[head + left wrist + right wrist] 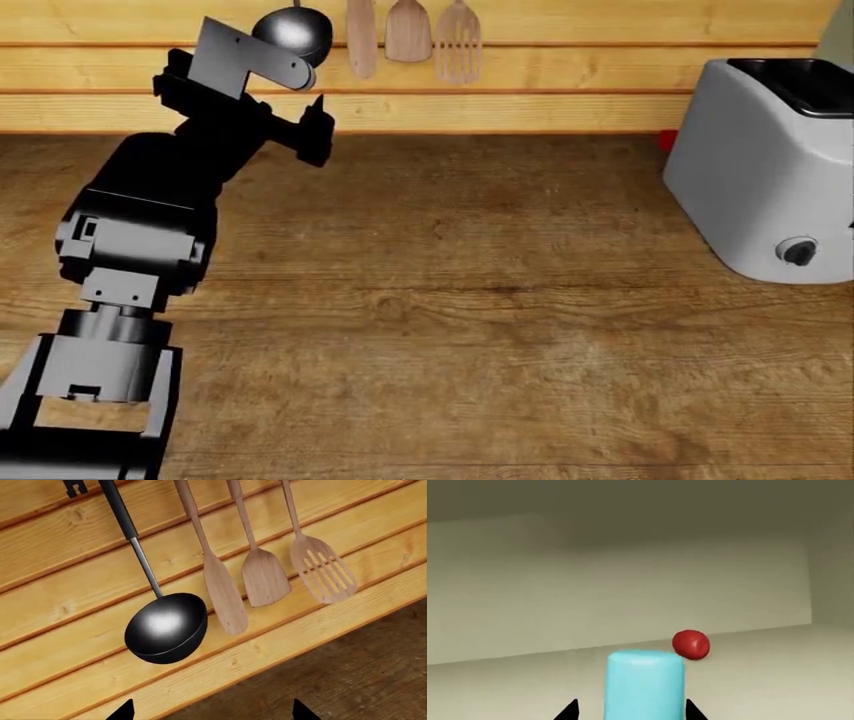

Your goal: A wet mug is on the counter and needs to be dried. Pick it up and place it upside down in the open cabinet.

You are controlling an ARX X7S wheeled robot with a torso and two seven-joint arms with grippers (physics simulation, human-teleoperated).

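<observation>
Left wrist view: left claw [212, 711] spread, empty, facing ladle [167, 627] and wooden spatulas [265, 577] on plank wall [60, 580]; strip of desk [360, 680] below.

Head view: left arm raised near wall; toaster [767, 170] on desk; no mug, no right arm visible.

Right wrist view: right claw [630, 711] pinching mug [644, 685], closed base uppermost (apparently inverted), inside pale cabinet [594, 580]; red ball [691, 644] just behind.

Step judged: placement. Next: lower onto shelf [774, 675], release, withdraw.
</observation>
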